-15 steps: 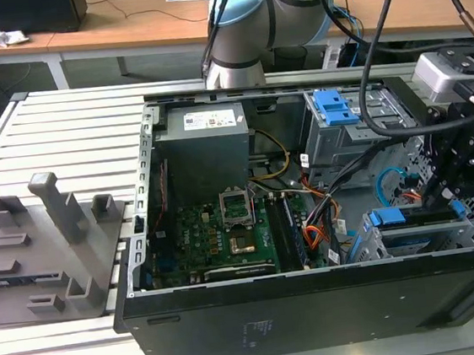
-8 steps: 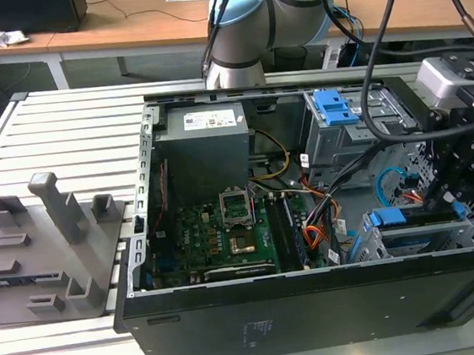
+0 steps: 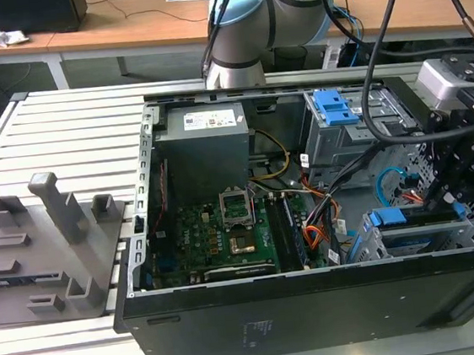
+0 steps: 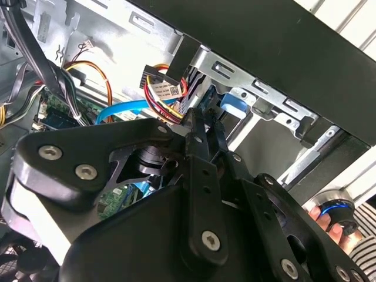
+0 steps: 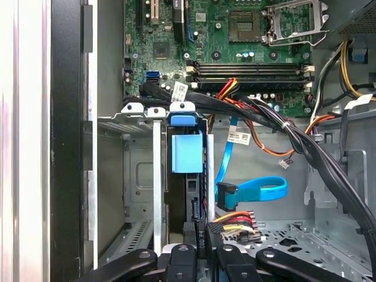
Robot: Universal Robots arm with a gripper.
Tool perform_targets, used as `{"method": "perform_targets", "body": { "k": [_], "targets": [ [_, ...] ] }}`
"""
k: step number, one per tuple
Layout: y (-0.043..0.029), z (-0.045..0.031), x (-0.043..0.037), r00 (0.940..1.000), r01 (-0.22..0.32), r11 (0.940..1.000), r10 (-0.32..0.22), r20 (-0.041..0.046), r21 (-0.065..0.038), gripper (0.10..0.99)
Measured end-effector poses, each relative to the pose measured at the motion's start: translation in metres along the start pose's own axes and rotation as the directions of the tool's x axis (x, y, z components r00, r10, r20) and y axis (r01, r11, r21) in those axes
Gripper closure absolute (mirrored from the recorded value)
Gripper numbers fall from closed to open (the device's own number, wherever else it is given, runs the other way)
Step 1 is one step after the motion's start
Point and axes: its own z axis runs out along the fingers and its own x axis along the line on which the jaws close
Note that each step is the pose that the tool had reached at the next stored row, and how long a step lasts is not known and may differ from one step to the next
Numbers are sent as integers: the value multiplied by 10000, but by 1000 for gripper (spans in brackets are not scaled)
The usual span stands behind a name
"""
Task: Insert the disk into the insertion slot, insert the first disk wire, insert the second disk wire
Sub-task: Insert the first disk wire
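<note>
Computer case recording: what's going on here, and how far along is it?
The arm's gripper is down inside the open computer case. The disk, in its blue carrier, already sits in the insertion slot. The fingers are shut on a black connector with red, yellow and black wires, held at the disk's end. The blue cable lies loose beside the slot.

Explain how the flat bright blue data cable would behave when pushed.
Probably floppy: the flat bright blue data cable lies in a loose curve. Thin, so likely light. Its black connector seems unplugged, so it may swing.
</note>
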Motion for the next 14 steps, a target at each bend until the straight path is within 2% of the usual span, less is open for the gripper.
{"method": "perform_targets", "body": {
  "k": [4, 5, 8, 10, 14],
  "targets": [
    [-1, 4, -1, 10000, 2, 10000, -2, 6, 1, 898],
    [-1, 4, 0, 10000, 2, 10000, -2, 5, 0, 820],
    [0, -12, -1, 10000, 1, 10000, -1, 4, 0, 820],
    [3, -72, 0, 10000, 1, 10000, -1, 1, 0, 820],
    [39, -76, 2, 10000, 1, 10000, -1, 4, 0, 820]
  ]
}}
